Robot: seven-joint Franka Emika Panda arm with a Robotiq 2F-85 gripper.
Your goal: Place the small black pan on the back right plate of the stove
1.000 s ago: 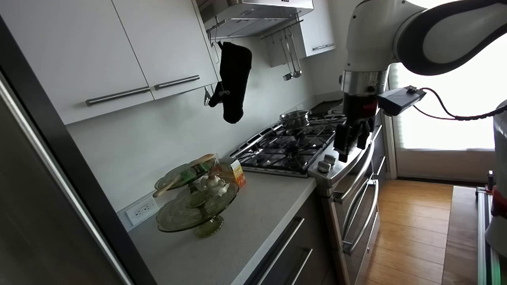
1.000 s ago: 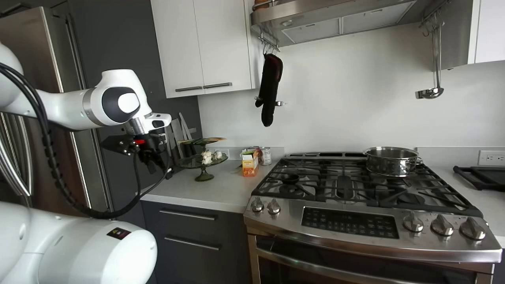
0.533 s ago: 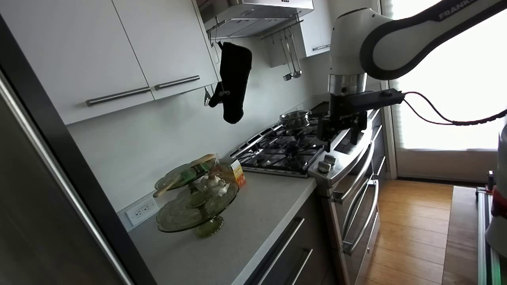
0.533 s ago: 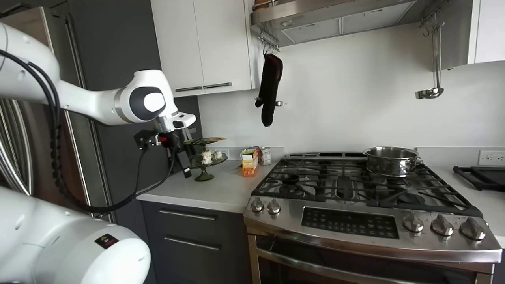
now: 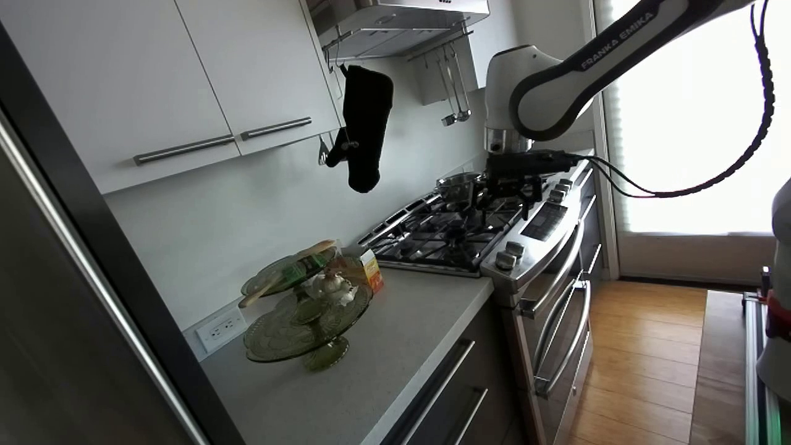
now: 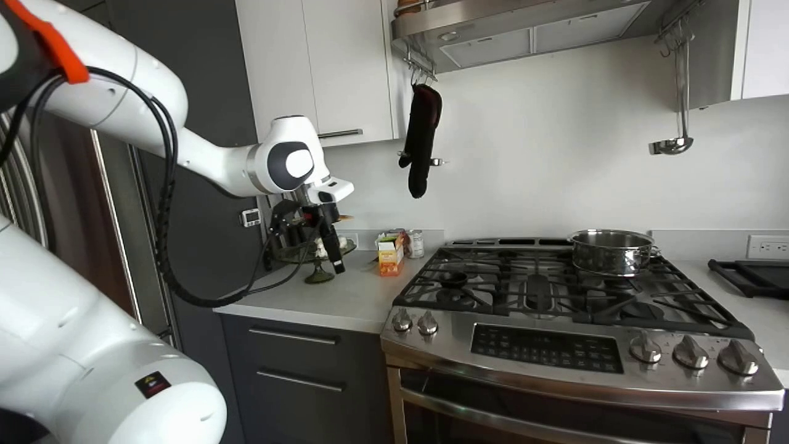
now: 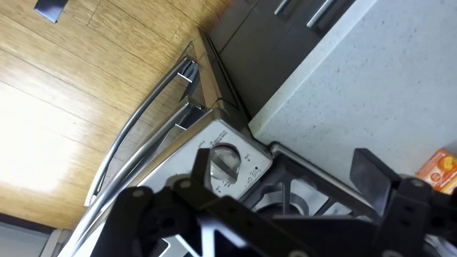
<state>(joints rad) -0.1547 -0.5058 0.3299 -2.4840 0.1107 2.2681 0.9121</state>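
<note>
The stove is a steel range with black grates; its front corner and a knob show in the wrist view. A small, low, round black thing that looks like the small black pan sits on the left grates in an exterior view. I cannot make it out in the wrist view. My gripper is open, with nothing between its fingers. In the wrist view the stove's corner, grate and the counter edge lie beyond the fingers. In an exterior view the gripper hangs in front of the grates, above them.
A taller steel pot stands on the back right grates. Left of the stove, the counter holds a tiered glass stand, an orange box and a can. A mitt hangs under the hood.
The arm has swung across: the gripper has moved left in an exterior view and right in the other exterior view, nearer the counter and stove. Pot and black pan have not moved.
</note>
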